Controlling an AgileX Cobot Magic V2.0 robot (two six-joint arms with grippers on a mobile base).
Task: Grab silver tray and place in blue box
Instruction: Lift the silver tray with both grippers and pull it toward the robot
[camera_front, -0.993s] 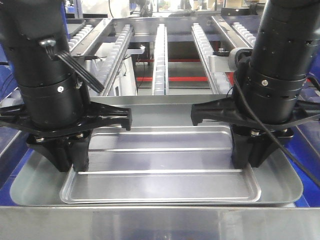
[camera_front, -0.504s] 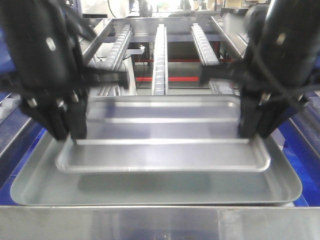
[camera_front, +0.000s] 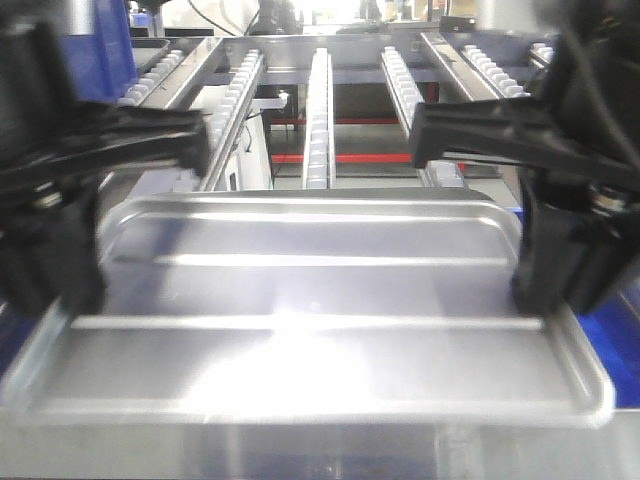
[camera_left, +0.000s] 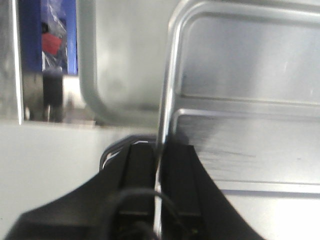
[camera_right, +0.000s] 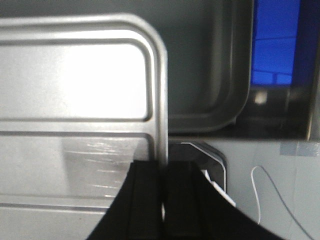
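Observation:
The silver tray (camera_front: 300, 370) hangs level in the air, close to the front camera, held by its two short ends. My left gripper (camera_front: 60, 275) is shut on its left rim, which passes between the jaws in the left wrist view (camera_left: 159, 155). My right gripper (camera_front: 555, 275) is shut on its right rim, as the right wrist view (camera_right: 164, 172) shows. The tray floor with its ridges shows in both wrist views (camera_left: 250, 75) (camera_right: 75, 75). A strip of bright blue plastic (camera_front: 612, 345) (camera_right: 275, 45) at the right looks like part of the blue box; the rest is hidden.
The larger, duller grey pan (camera_left: 125, 60) (camera_right: 205, 65) lies below the tray. Roller conveyor rails (camera_front: 318, 110) run away behind it. A flat metal ledge (camera_front: 320, 455) crosses the front. More blue plastic (camera_front: 115, 50) stands at the far left.
Both grippers have risen with the silver tray. It has come up out of the grey pan and now fills the front view, much nearer the camera.

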